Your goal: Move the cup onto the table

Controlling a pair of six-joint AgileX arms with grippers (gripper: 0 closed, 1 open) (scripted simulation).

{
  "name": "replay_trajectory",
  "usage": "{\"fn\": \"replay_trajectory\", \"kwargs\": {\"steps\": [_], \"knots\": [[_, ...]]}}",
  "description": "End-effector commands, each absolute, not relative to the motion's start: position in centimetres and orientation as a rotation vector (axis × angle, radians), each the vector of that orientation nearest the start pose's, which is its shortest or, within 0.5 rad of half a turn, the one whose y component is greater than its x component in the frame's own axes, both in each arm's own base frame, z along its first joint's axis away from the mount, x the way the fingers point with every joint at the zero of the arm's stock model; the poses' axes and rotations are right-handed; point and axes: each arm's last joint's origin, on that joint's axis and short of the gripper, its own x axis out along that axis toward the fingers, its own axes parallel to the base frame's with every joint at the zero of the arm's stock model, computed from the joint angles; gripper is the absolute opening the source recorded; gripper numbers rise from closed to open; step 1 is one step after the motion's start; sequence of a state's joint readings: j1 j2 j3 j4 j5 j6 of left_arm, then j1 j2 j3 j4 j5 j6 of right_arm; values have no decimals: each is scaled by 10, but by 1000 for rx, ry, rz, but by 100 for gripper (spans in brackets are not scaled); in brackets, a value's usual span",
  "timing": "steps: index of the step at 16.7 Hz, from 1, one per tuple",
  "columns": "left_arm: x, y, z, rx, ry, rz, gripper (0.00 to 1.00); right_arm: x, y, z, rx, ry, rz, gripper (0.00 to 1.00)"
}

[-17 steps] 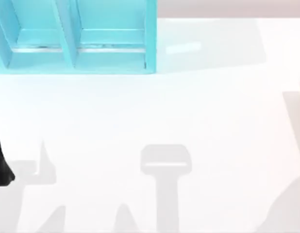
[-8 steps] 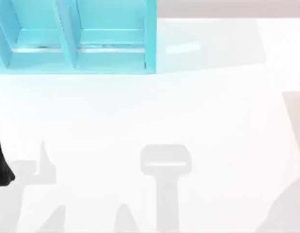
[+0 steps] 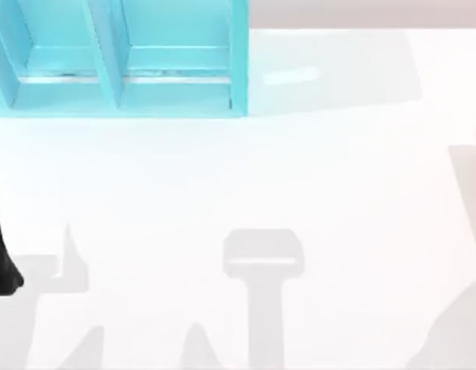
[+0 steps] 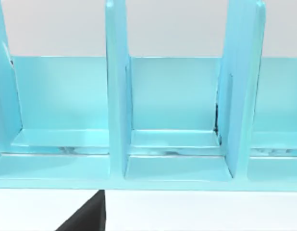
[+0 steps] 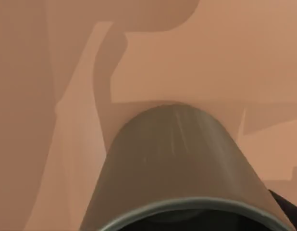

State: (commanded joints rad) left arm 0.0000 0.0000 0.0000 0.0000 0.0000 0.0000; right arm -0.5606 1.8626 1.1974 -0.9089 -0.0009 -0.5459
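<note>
**Right wrist view: one cup, close against the gripper**

Right wrist view has the cup (image 5: pixel 172 163) looming large, its rim nearest the lens, a tan surface (image 5: pixel 225 57) behind it. That closeness suggests it sits at the right gripper (image 5: pixel 282 208) for carrying, though whether the gripper pinches it I cannot tell, nor whether it is set down.

The left arm (image 3: pixel 1 258) waits at the table's (image 3: pixel 338 193) left edge; its left gripper (image 4: pixel 88 217) faces the shelf (image 4: pixel 117 110), state unclear.

Count: one cup; one shelf, two compartments from above.
</note>
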Motion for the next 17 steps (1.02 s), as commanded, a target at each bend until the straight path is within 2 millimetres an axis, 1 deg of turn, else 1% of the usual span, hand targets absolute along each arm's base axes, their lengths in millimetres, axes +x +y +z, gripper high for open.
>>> {"fn": "replay_trajectory", "kwargs": {"steps": [4,6,8,11,14,15,17], "knots": [[106,-1,160,0,0,0,100,282,-174,150,10,1572,-7,0],[106,-1,160,0,0,0,100,284,-170,155,11,1571,-8,0],[106,-1,160,0,0,0,100,288,-155,171,12,1572,-8,0],[106,-1,160,0,0,0,100,291,-119,206,13,1579,-5,0],[106,-1,160,0,0,0,100,286,-85,239,11,1580,-5,0],[106,-1,160,0,0,0,100,284,-78,246,10,1575,-6,0],[106,-1,160,0,0,0,100,283,-74,250,10,1572,-7,0]]}}
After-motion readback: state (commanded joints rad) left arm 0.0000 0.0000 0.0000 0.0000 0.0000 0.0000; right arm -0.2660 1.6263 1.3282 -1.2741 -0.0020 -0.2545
